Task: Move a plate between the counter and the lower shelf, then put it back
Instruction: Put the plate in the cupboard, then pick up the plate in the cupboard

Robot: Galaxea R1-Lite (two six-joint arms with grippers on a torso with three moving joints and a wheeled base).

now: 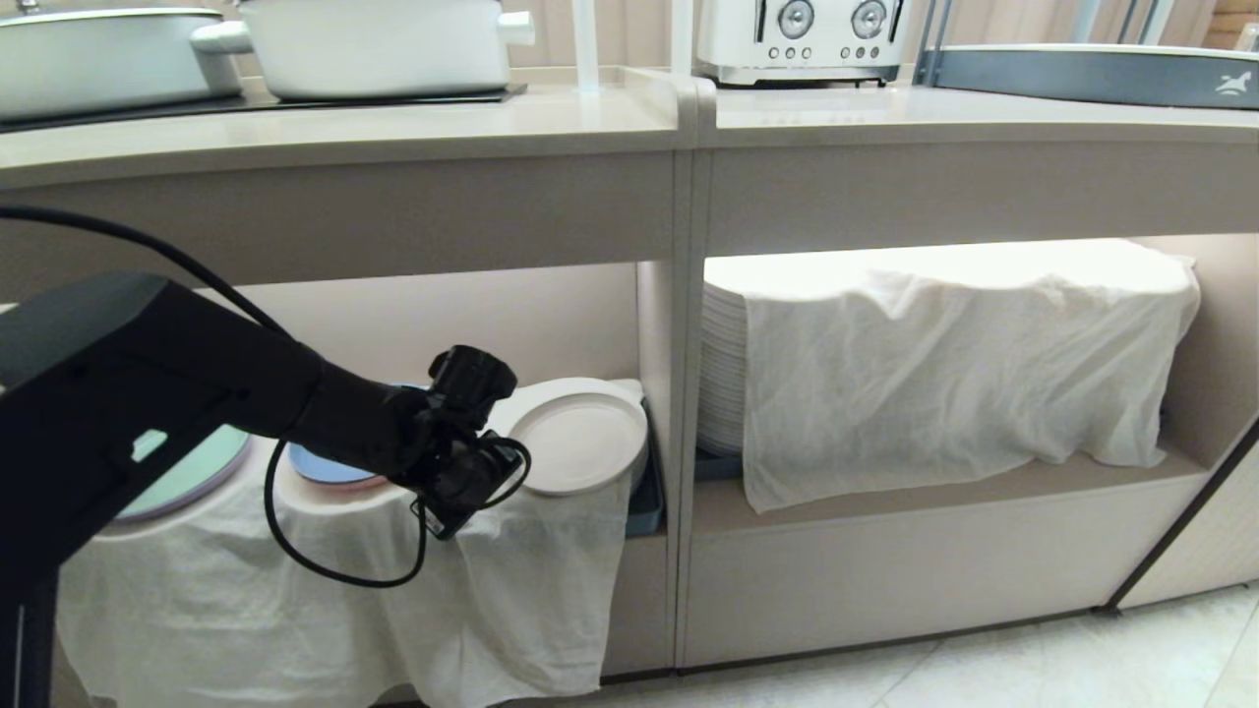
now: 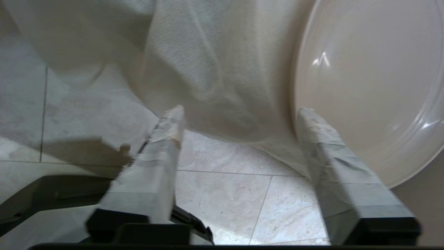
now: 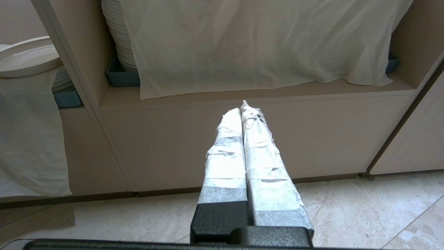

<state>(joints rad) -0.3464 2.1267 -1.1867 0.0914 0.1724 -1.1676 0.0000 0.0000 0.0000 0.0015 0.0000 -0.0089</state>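
The plate [image 1: 577, 437] is being kept lying flat, face up, on a white cloth [image 1: 325, 580] in the lower shelf [image 1: 551, 324], at its right end. The left gripper [image 2: 239, 125] is being held spread and empty beside its rim, one fingertip [image 2: 308, 119] just at the edge. The right gripper [image 3: 244, 109] is being kept clenched on nothing, low before the neighbouring bay.

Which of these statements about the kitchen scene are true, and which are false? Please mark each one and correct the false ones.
1. The plate lies on the cloth-draped stack in the lower shelf. True.
2. The left gripper is clamped on the plate. False: its fingers stand apart, and the rim lies beside one finger, not between them.
3. The right gripper is shut and holds nothing. True.
4. The plate stands on the counter beside the white pot. False: it is in the shelf below.
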